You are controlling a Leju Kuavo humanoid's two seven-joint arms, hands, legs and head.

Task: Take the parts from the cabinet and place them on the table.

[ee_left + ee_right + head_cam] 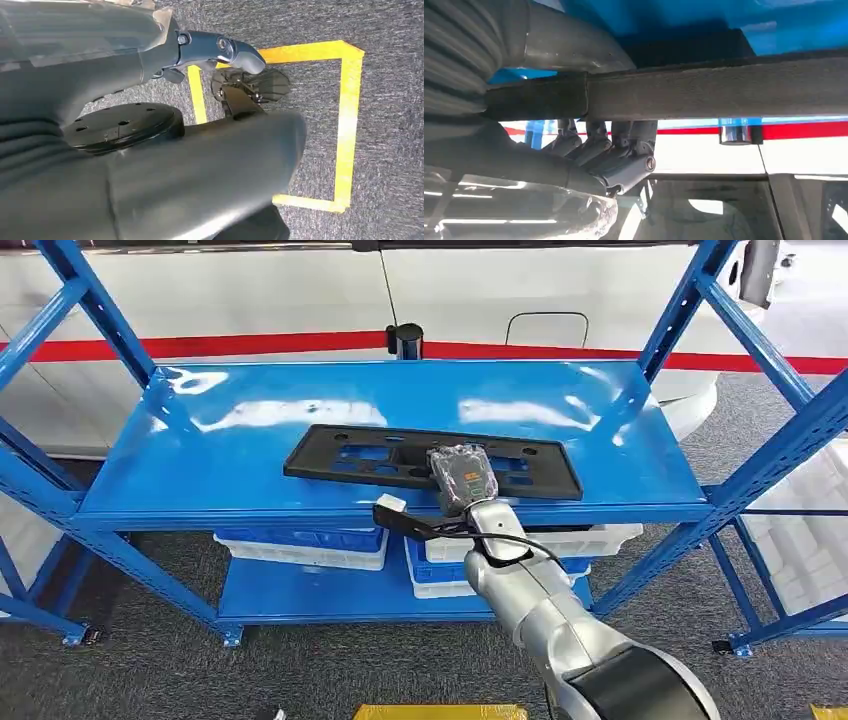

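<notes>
My right hand (462,480) is clamped on the black plate (350,460), fingers (594,145) hooked over its near edge and thumb on the opposite face. The plate lies flat on the blue shelf (250,400), near the shelf's front lip. Keep the grip firm and lift level before pulling back, since a long part will likely sag. Bare shelf lies behind the plate; slanted braces stand at both shelf ends. My left hand (220,50) hangs over the floor, fingers curled, holding nothing.
</notes>
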